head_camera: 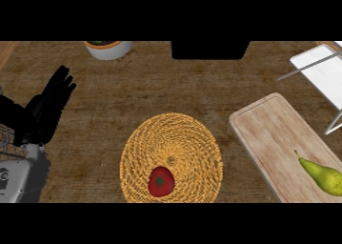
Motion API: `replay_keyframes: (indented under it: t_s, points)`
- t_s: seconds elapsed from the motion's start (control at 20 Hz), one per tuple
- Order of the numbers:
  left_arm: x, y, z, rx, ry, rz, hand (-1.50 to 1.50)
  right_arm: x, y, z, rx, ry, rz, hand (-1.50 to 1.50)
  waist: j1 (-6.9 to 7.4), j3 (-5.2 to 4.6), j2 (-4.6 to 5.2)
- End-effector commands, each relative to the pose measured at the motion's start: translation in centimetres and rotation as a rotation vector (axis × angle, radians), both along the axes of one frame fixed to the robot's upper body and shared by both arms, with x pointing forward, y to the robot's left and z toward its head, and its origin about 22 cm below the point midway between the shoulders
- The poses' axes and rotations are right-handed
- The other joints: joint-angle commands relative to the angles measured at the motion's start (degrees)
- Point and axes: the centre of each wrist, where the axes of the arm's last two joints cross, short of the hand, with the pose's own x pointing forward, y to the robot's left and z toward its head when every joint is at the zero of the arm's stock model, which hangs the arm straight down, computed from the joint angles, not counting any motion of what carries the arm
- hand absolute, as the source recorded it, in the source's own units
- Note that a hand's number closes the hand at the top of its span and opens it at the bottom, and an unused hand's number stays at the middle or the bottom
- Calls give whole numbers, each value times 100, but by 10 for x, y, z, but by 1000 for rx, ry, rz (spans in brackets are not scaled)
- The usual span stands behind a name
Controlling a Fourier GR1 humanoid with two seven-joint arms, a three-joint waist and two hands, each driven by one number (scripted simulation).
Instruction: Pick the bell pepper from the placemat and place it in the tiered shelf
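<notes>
Bell pepper (161,181), red with a small green stem mark on top, is lying on the round woven placemat (171,138), in the mat's near half, slightly left of its middle and close to its lower rim. The placemat is lying flat on the brown wooden bench (166,86), roughly in the middle of the view. To its right, a pale wooden cutting board (272,138) is lying at a slant, just beside the mat without touching it, and a green pear (325,176) is resting on the board's near end, its narrow end pointing up and to the left. Beyond the board, in the upper right corner, the tiered shelf (331,76) is showing as a white panel on thin grey legs, partly cut by the view's edge and well apart from the pepper. The left hand (46,114) is resting open near the left edge, its black fingers (61,81) straight, pointing up the view and grasping nothing, while its grey forearm (18,178) is coming in from the lower left corner. The right hand is showing nowhere in the view. At the far edge a small white pot (108,51) with an orange rim is standing, and to its right a black rectangular object (208,50) is sitting.
</notes>
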Motion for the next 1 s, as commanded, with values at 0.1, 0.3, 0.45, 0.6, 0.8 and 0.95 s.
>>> replay_keyframes:
  t_s: [0.1,0.3,0.45,0.6,0.8,0.95]
  points:
    - [1,-5,13,-16,0,1,0,13,-24,-11,12,-7,-23,150,9,-2,-2]
    - [6,2,10,-4,-17,7,0,16,-50,-15,5,-26,-3,150,15,-1,3]
    - [3,-8,0,12,-9,4,0,15,-54,-29,81,31,-178,150,29,-1,11]
    - [3,-17,4,0,-13,-11,0,32,-58,-37,18,-23,-201,-150,64,1,15]
    - [6,-5,3,-24,-15,-29,0,37,-77,-35,44,-130,-201,-150,88,3,26]
    - [9,-20,2,-2,-15,-14,0,37,-80,-31,78,-239,-186,-150,56,3,18]
